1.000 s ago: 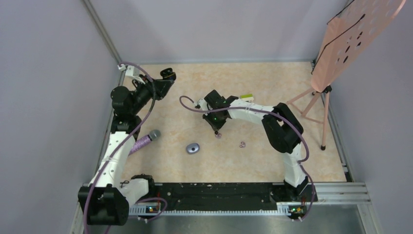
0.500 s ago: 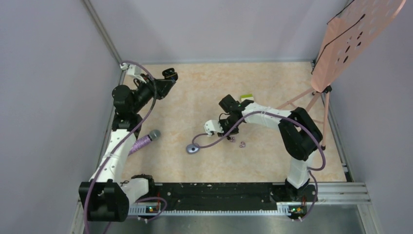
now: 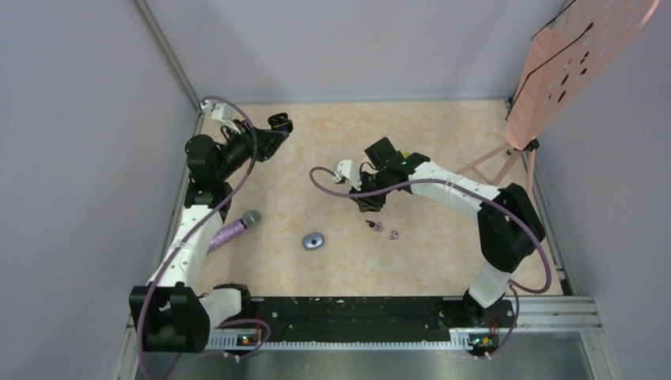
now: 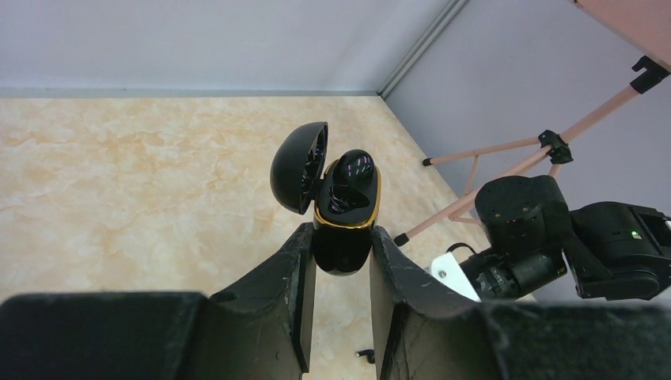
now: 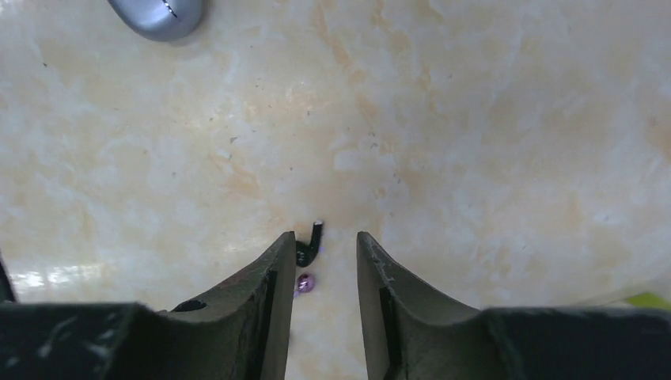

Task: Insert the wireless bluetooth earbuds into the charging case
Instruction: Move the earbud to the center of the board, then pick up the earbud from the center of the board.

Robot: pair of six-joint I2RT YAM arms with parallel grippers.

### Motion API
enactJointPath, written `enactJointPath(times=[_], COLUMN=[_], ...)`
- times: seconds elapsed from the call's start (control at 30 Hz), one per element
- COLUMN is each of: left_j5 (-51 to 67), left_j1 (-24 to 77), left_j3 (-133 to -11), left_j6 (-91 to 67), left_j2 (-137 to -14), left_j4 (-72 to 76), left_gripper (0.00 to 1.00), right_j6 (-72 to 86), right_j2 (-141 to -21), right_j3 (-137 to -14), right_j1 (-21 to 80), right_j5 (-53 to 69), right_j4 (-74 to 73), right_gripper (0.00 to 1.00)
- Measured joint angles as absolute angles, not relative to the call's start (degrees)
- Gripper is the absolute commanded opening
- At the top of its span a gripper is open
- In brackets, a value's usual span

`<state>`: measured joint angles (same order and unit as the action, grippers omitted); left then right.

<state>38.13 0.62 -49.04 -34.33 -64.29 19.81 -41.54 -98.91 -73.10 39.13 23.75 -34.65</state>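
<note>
The black charging case (image 4: 346,210), gold-rimmed with its lid swung open, is held up above the back left of the table, my left gripper (image 4: 342,247) shut on its lower body; from above the case (image 3: 278,123) sits at the left gripper (image 3: 271,133). My right gripper (image 5: 324,241) hangs open over the table. Below it lie a black stemmed earbud (image 5: 311,247) close to the left finger and a small purple piece (image 5: 304,283). In the top view the black earbud (image 3: 369,225), a purple piece (image 3: 378,227) and a second purple ring (image 3: 394,233) lie just in front of the right gripper (image 3: 370,204).
A grey oval object (image 3: 313,241) lies mid-table, also visible as the grey oval (image 5: 158,14) in the right wrist view. A purple-handled microphone (image 3: 234,229) lies near the left arm. A pink perforated board on a tripod (image 3: 554,71) stands at the back right. A green-edged block (image 3: 402,156) sits behind the right arm.
The right gripper has opened and drawn back towards the rear, its wrist turned round; the black earbud now lies a little further right, beside the purple pieces. The left arm hardly moved.
</note>
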Motion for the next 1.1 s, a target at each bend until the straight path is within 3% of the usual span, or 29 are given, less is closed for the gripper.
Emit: enactJointPath(times=[0.13, 0.2, 0.47, 0.9, 1.1], left_j5=[38.13, 38.11, 37.95, 36.56, 36.56], left_j1=[0.62, 0.62, 0.62, 0.62, 0.62], left_j3=[-49.74, -49.93, -50.22, -50.28, -50.28], left_j6=[-34.48, -34.57, -34.59, -33.67, -33.76], left_j2=[-64.88, -65.19, -65.41, -64.45, -64.45], left_j4=[19.75, 19.77, 19.64, 17.91, 17.93], left_gripper=[0.00, 0.00, 0.00, 0.00, 0.00], right_j6=[-29.30, -24.93, -14.63, -11.68, -11.51], right_j2=[-97.12, -97.01, -98.54, -101.06, -101.06], right_j3=[-70.35, -68.58, -63.61, -62.24, -62.22], right_j1=[38.30, 38.06, 38.00, 33.71, 32.84], right_j5=[24.40, 25.50, 27.33, 24.05, 21.80], right_j4=[-32.58, -32.34, -29.43, -27.55, -27.66], right_gripper=[0.11, 0.08, 0.06, 0.04, 0.12])
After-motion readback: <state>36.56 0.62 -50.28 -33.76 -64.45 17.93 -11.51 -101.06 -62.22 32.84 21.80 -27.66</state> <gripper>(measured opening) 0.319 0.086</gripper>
